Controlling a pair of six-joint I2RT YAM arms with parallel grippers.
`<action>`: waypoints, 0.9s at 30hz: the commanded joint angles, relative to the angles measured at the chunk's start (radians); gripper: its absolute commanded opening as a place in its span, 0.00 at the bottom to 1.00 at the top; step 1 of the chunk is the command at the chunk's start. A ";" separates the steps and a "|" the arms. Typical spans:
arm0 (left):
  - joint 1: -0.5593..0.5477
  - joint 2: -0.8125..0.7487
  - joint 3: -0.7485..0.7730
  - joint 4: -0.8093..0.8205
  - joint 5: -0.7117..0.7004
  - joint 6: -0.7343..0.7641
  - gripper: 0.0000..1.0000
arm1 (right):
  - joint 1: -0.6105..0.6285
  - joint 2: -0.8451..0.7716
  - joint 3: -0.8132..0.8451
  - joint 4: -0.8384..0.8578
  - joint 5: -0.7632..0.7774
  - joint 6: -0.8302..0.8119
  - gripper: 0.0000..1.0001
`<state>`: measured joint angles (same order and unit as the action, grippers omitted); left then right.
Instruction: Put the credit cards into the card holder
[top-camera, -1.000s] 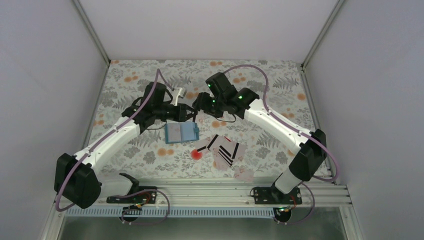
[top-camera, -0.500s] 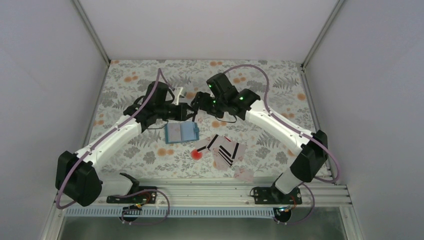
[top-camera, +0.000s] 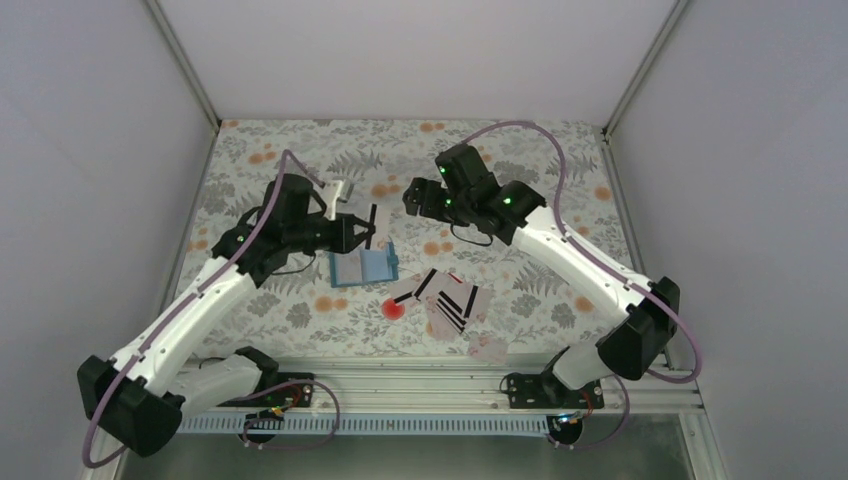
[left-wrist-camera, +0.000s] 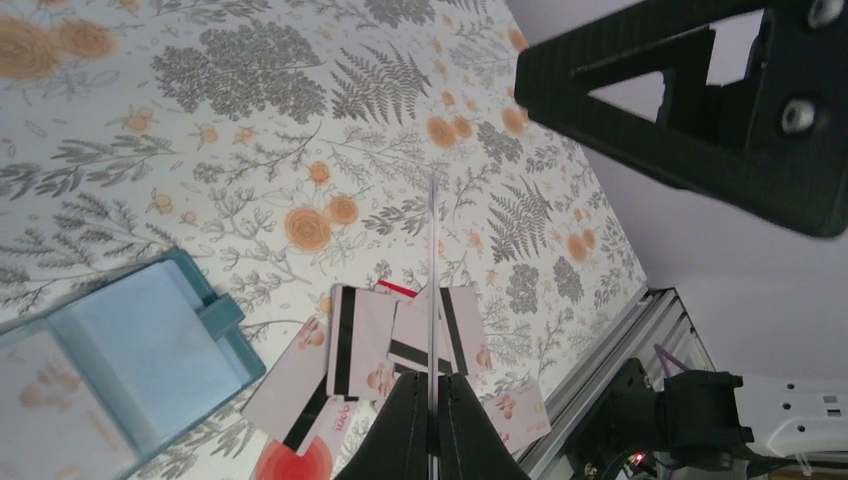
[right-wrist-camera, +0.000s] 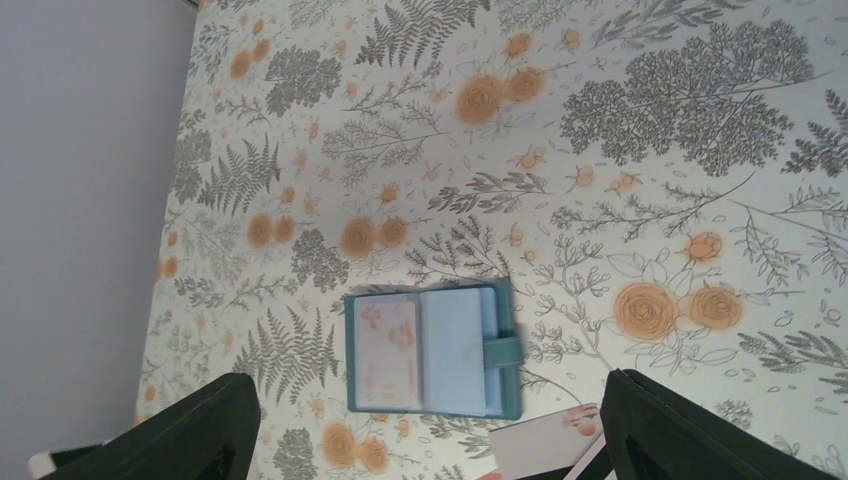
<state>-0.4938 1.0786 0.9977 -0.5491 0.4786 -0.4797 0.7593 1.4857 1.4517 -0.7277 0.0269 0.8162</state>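
The left gripper (left-wrist-camera: 432, 388) is clamped on one edge of a credit card (left-wrist-camera: 433, 270), seen edge-on and raised well above the open blue card holder (top-camera: 362, 266) on the floral counter (top-camera: 260, 145). The card looks thin, stiff, light and slick. Pinching it near one edge leaves the far edge free for a slot. The right gripper (right-wrist-camera: 430, 400) hangs apart and empty. Other credit cards (top-camera: 450, 300) lie beside the card holder.
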 joint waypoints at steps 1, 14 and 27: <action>0.000 -0.055 -0.057 -0.040 -0.044 0.013 0.02 | -0.013 -0.003 -0.007 0.019 0.037 -0.087 0.87; 0.104 0.014 0.021 -0.146 -0.146 0.017 0.02 | -0.119 0.056 -0.083 0.132 -0.192 -0.245 0.85; 0.157 0.066 -0.225 0.013 -0.072 -0.061 0.02 | -0.117 0.167 -0.222 0.267 -0.362 -0.321 0.70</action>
<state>-0.3523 1.1252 0.8055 -0.6155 0.3767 -0.5133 0.6407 1.6081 1.2362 -0.5331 -0.2440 0.5293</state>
